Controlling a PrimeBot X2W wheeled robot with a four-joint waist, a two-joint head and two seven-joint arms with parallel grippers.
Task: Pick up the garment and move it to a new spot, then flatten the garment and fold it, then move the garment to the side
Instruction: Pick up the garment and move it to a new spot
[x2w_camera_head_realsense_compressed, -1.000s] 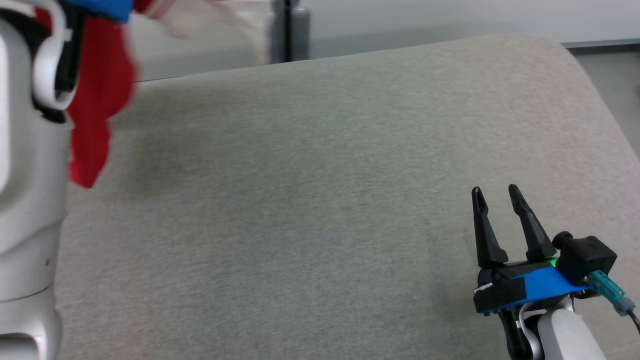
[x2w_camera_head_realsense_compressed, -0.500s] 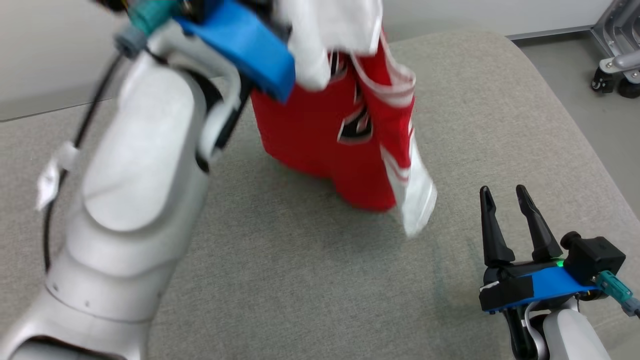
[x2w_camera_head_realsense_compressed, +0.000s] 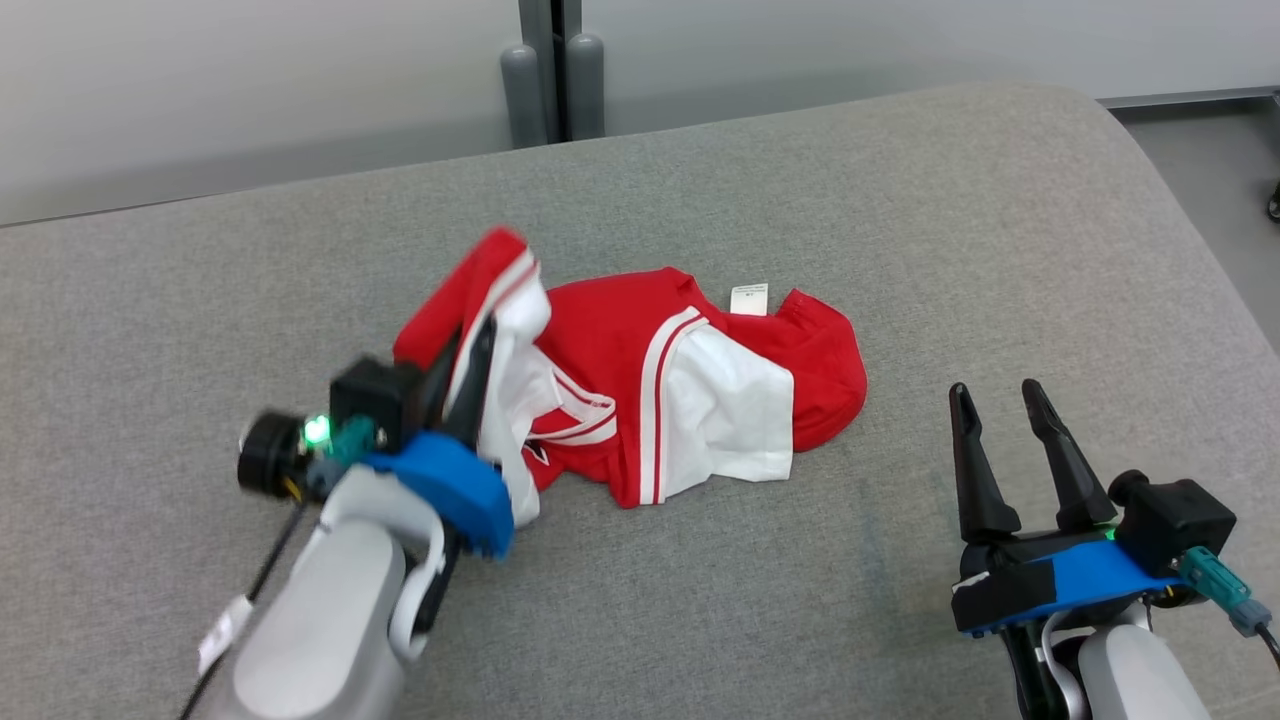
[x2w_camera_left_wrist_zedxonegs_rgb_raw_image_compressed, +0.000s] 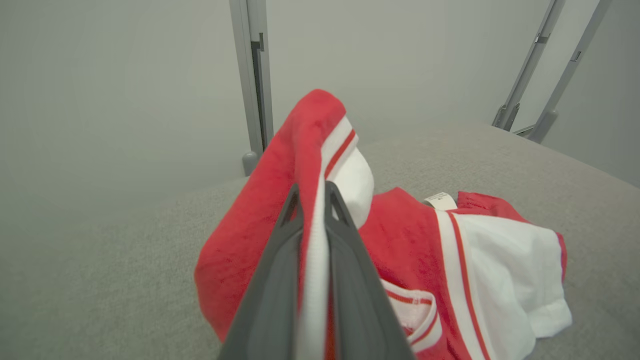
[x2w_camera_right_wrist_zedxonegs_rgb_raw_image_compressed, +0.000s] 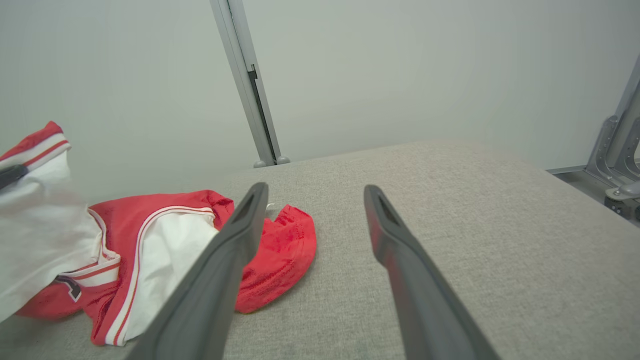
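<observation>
While one garment (x2w_camera_head_realsense_compressed: 620, 340) lies crumpled on the cushion (x2w_camera_head_realsense_compressed: 900, 200), the left gripper (x2w_camera_left_wrist_zedxonegs_rgb_raw_image_compressed: 312, 190) clamps its edge; the right gripper (x2w_camera_head_realsense_compressed: 994, 388) gapes.

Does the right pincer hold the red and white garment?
No, the right pincer stands open over the grey fabric surface, apart from the red and white garment.

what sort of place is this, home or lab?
Probably a lab or test room, not a home: a broad grey fabric-covered pad holding the red and white garment, a bare pale wall with a grey metal post, and a grey metal frame on a caster.
</observation>
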